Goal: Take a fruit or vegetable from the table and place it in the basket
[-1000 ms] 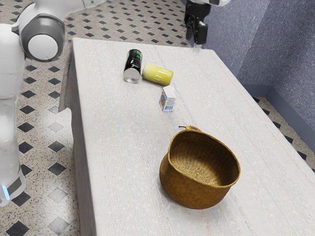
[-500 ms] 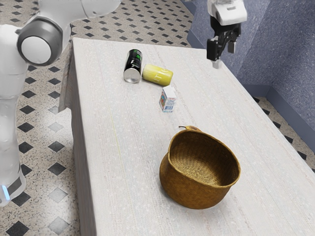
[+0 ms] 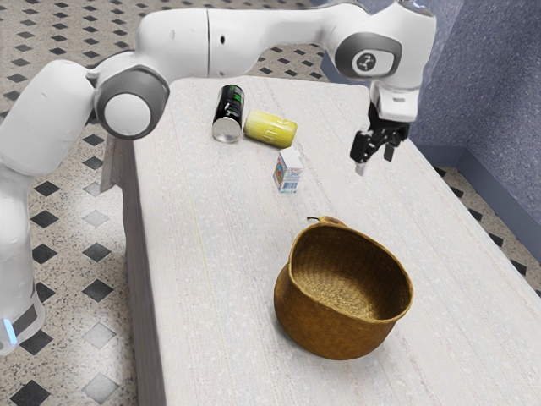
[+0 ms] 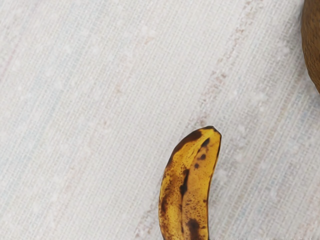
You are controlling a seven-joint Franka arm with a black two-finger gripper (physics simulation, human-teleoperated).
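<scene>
"Where's the hand (image 3: 374,163) now?"

"Up above the table (image 3: 203,296), on the far side of the basket (image 3: 338,328). Its two fingers stand apart, with nothing between them that I can make out."

"And what's it after?"

"That spotty banana (image 4: 190,185), I'd say. In the wrist view it lies on the cloth, apart from the basket's wall, with one end running out of sight toward the hand. From the side there's a brownish stemmed thing (image 3: 330,222) peeping over the basket's far rim. Might be the same banana, but I can't swear to it."

"So we're at the reaching part?"

"Looks like it to me: lining up over the fruit, no grasp made. The yellow can (image 3: 270,128), the black can (image 3: 228,114) and the little carton (image 3: 288,171) sit farther off, and none of them is wanted."

"What does the next move need?"

"Bring the open hand over the banana's middle, turn it so the fingers straddle the narrow width, then lower and close. It must mind the basket, mind you. Coming down too near could knock the rim, and pinching only the tip might let the fruit swing or slip."
</scene>
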